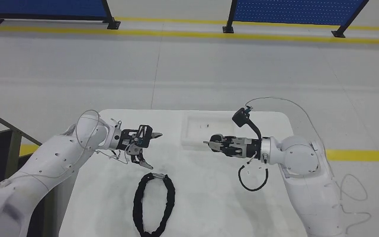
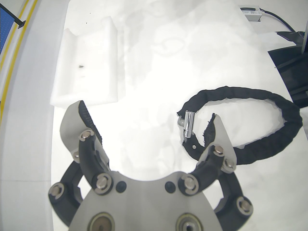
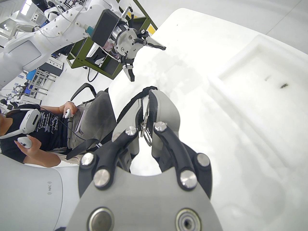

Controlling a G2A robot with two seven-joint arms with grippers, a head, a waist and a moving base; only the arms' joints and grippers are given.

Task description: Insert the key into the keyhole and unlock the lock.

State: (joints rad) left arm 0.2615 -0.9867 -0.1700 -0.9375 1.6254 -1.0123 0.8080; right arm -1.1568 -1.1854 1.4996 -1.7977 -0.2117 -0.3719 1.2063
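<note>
In the top view the chain lock (image 1: pixel 161 204) lies as a closed loop in the lower centre of the frame, on the white table (image 1: pixel 195 195). Its small metal lock cylinder (image 1: pixel 157 176) is at the upper end of the loop. The left gripper (image 1: pixel 153 150) hangs just above this end and has its fingers spread wide, with nothing between them. In the left wrist view the cylinder (image 2: pixel 188 123) sits near one open finger (image 2: pixel 217 131), but I judge they are apart.

The right gripper (image 1: pixel 207 143) is right of the centre, in front of the white foam tray (image 1: pixel 195 131). Its fingers are pressed together on a thin metal piece with a ring, which I take to be the key (image 3: pixel 145 117).

The black fabric sleeve (image 2: pixel 276 145) probably covers a chain, so the loop should be limp and rather heavy. It would sag and slide if it is lifted by the middle. The cylinder is stiff, smooth and likely slippery. I think the best hold is across the cylinder itself, or on the sleeve directly beside it, so that the keyhole stays free. I cannot tell which end carries the keyhole. The key is small and light, and it may turn between the pads when pushed.
</note>
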